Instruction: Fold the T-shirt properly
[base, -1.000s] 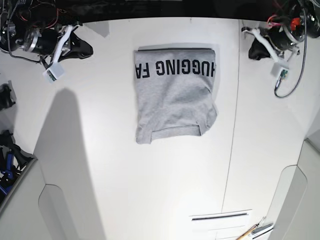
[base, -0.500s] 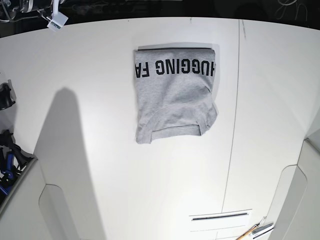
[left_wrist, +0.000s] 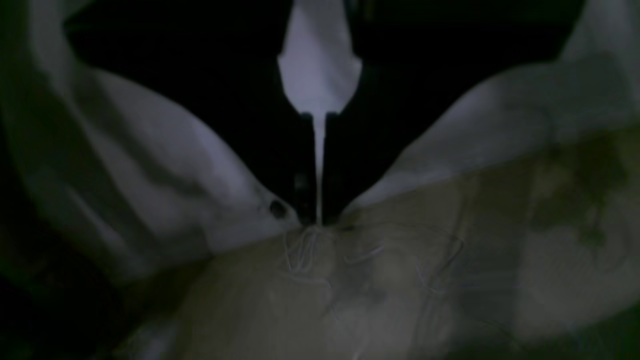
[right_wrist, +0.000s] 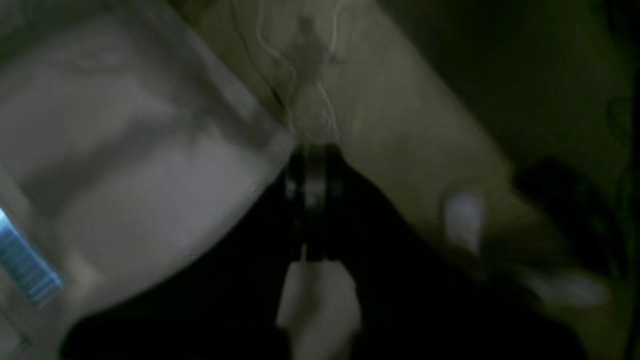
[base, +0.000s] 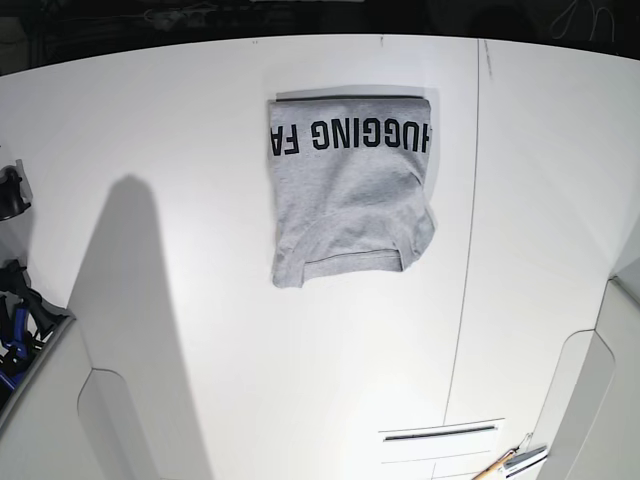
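Grey folded T-shirt (base: 350, 190) toward twelve o'clock on the white table (base: 330, 380).
Left gripper (left_wrist: 319, 220): fingers a sliver apart; right gripper (right_wrist: 316, 150): fingertips together.

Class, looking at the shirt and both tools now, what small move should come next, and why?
Probably none on the cloth: I would hold both arms back. The T-shirt lies folded into a compact, roughly square bundle, lettering up, though its neck-side edge is slightly uneven. The left tool shows only a narrow gap with no cloth in it, and neither arm appears in the base view.
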